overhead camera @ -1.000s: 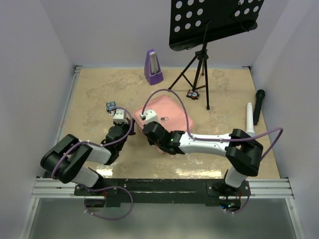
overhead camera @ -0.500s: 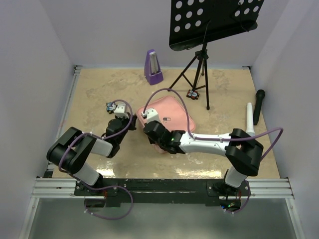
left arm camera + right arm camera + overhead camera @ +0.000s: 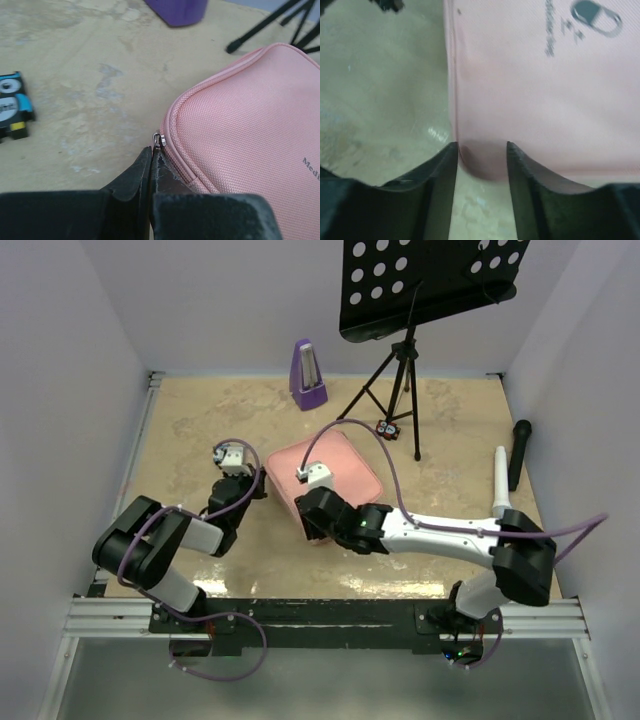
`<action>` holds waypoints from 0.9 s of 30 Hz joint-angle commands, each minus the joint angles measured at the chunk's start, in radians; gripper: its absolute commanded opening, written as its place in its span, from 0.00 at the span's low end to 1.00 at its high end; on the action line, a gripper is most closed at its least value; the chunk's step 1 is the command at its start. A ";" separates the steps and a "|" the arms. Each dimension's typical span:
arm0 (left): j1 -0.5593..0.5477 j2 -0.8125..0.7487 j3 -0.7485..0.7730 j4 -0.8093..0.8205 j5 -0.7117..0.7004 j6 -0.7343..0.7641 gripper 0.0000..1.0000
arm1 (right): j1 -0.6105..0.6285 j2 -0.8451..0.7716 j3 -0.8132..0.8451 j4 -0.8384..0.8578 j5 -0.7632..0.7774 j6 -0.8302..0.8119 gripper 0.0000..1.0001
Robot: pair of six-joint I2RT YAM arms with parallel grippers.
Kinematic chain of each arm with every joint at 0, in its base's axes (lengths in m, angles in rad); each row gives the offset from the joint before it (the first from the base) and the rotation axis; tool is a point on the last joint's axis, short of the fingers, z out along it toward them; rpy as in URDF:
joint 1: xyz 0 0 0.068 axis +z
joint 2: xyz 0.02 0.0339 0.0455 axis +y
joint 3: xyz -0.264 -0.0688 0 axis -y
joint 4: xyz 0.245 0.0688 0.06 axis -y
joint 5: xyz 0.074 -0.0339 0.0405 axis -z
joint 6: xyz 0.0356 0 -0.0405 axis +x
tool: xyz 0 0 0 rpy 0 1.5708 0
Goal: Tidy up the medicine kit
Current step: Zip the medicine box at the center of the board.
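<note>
Loosened within the last second, the right claw (image 3: 481, 146) stands half open astride the near corner of the kit (image 3: 520, 75), gripping nothing. The left claw (image 3: 151, 152) is shut at the zip slider (image 3: 158, 138), probably to draw it. The kit lies closed, mid-table.

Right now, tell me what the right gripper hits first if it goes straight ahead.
The case: its near corner sits just at the gap between the right gripper's open jaws, so it would likely press into that corner almost at once. Exact depth is unclear from the wrist view.
</note>
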 commanded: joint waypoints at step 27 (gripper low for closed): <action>-0.222 -0.297 -0.301 0.040 -0.397 -0.188 0.00 | -0.218 -0.532 -0.370 0.051 -0.246 0.493 0.96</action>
